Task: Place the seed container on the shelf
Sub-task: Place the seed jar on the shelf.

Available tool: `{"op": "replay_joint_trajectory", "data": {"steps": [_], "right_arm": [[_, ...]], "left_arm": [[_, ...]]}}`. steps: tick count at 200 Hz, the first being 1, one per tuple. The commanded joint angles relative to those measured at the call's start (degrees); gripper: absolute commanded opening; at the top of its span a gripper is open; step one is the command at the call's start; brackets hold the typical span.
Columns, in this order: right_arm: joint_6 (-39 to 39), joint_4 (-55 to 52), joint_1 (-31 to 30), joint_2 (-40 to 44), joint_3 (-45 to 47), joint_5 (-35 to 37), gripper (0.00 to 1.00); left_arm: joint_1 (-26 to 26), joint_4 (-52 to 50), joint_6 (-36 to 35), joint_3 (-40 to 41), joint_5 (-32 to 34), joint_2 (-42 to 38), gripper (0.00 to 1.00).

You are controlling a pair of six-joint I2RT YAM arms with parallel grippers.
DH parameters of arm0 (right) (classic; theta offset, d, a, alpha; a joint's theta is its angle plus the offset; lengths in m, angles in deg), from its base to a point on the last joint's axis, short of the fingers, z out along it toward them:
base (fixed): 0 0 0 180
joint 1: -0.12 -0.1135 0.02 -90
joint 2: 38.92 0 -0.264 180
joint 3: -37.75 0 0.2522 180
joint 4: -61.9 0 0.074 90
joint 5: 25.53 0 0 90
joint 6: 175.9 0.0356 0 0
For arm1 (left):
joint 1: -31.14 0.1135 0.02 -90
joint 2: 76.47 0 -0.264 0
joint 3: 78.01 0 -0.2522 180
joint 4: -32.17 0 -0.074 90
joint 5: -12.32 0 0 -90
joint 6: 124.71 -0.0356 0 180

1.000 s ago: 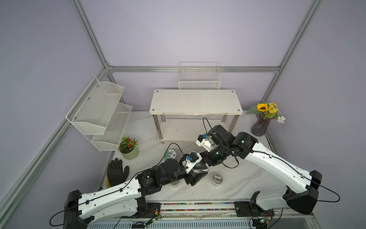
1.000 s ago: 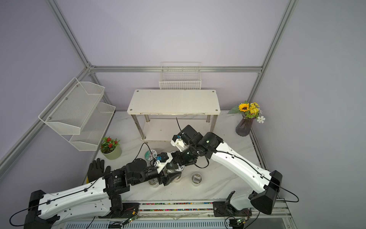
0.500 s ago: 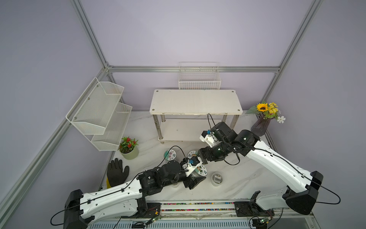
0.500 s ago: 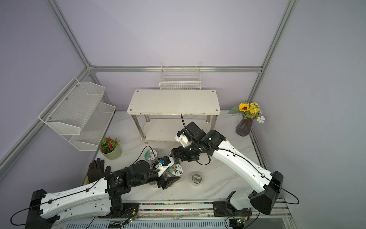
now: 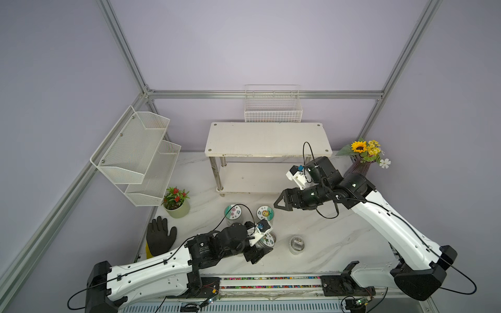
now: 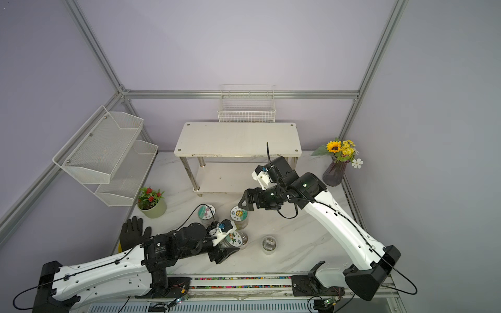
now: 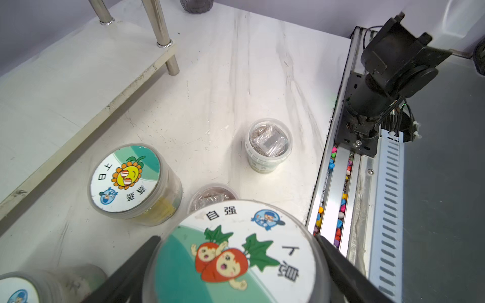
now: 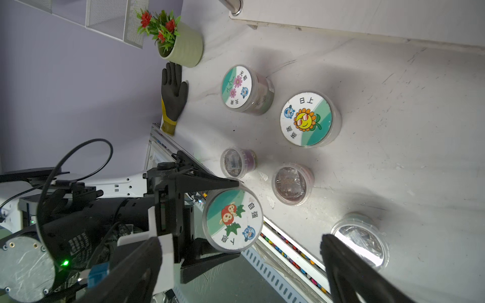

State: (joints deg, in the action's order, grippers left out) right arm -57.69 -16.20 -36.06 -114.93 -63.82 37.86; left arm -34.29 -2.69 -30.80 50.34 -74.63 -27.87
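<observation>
A seed container with a radish picture on its lid (image 7: 236, 254) is held off the table near the front edge. My left gripper (image 5: 263, 245) is shut on it, a black finger (image 7: 141, 251) on each side of its wall. In both top views the lid (image 6: 233, 239) is half hidden under the left wrist. The shelf (image 5: 268, 138) (image 6: 238, 138) stands at the back, white boards on chrome legs, both tiers bare. My right gripper (image 5: 280, 202) hangs open and empty between shelf and container, its fingers (image 8: 341, 262) spread wide.
Two more lidded containers stand on the table, a sunflower one (image 5: 265, 212) and a pink-flower one (image 5: 233, 212). Small clear tubs (image 5: 296, 244) (image 8: 291, 183) (image 8: 232, 162) sit near the held container. A potted plant (image 5: 176, 202), black glove (image 5: 160, 238), flower vase (image 5: 362, 166), mesh rack (image 5: 135, 154) and wire basket (image 5: 272, 108) line the edges.
My right gripper let go of the radish container, opened wide and drew back toward the shelf. The left gripper kept the container and pulled it toward the table's front.
</observation>
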Motion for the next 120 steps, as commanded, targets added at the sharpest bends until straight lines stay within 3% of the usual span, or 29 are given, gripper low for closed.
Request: {"op": "replay_joint_trajectory", "data": {"steps": [1, 59, 120], "right_arm": [[-0.87, -1.14, 2.15, 0.95, 1.29, 1.42, 0.97], [-1.40, -2.26, 6.10, 1.04, 3.25, 4.85, 0.97], [-1.44, -2.83, 6.54, 2.94, 6.15, 6.40, 0.97]], "left_arm": [[-0.39, 0.63, -0.89, -4.32, 1.77, -2.48, 0.35], [-0.58, -3.47, -2.70, -10.91, 5.48, -4.87, 0.34], [-0.58, -6.59, -7.47, -25.95, 15.67, -2.87, 0.33]]}}
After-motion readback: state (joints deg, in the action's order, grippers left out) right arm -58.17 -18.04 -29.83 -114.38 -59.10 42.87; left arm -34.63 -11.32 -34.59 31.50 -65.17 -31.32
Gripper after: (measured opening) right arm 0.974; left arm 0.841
